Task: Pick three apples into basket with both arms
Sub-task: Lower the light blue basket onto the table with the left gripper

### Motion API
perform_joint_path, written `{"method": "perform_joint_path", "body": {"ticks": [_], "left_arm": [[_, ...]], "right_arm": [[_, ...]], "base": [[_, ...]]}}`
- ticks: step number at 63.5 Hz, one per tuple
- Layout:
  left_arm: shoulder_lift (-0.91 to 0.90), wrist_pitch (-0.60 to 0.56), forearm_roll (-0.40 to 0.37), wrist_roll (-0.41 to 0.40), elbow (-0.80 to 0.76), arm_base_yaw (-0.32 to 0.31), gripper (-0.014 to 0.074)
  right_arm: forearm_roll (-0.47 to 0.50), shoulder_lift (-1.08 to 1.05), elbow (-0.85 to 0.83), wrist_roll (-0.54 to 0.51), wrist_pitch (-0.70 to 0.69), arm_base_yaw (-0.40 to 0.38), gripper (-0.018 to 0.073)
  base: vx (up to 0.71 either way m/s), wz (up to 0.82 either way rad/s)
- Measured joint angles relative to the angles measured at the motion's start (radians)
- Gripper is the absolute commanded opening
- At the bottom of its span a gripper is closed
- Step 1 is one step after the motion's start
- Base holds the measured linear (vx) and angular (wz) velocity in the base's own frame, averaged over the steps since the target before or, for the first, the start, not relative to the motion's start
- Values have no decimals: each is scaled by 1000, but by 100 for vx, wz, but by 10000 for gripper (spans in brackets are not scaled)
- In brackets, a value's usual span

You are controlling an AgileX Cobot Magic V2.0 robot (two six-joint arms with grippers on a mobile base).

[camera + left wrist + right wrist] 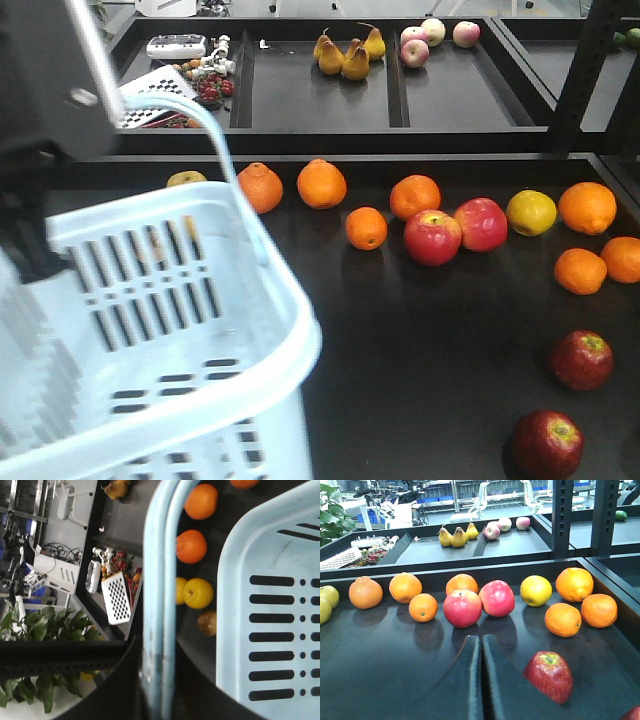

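Right gripper (481, 680) pinched shut; left gripper (159, 685) clasps basket handle (159, 580).

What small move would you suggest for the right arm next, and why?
Probably open the right gripper and shift it rightward toward the nearest dark red apple: it looks shut, the apple lies just to its right, and no apple shows in the basket yet.

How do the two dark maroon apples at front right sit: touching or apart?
Apart. The exterior front view shows the upper apple and lower apple separated by a clear strip of dark tray surface.
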Motion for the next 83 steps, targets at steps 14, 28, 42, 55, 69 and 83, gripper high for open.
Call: {"method": "perform_joint_path", "body": {"ticks": [14,28,42,55,69,83], "left_arm": [[137,-256,158,-159,141,0,-6],[315,-376,456,-409,162,0,-6],[461,-482,742,-696,163,0,-6],[561,-541,951,-865,163,2,-6],[643,-548,1040,-1001,163,44,-6],[672,-520,1046,-1079,160,94,-6]], "right_arm": [[0,0,0,0,0,0,-9],[0,0,0,0,0,0,-9],[0,0,0,0,0,0,-9],[0,0,0,0,0,0,-9],[0,0,0,0,0,0,-9],[0,0,0,0,0,0,-9]], "base": [[0,0],[0,0],[0,0],[0,0],[0,0],[0,0]]}}
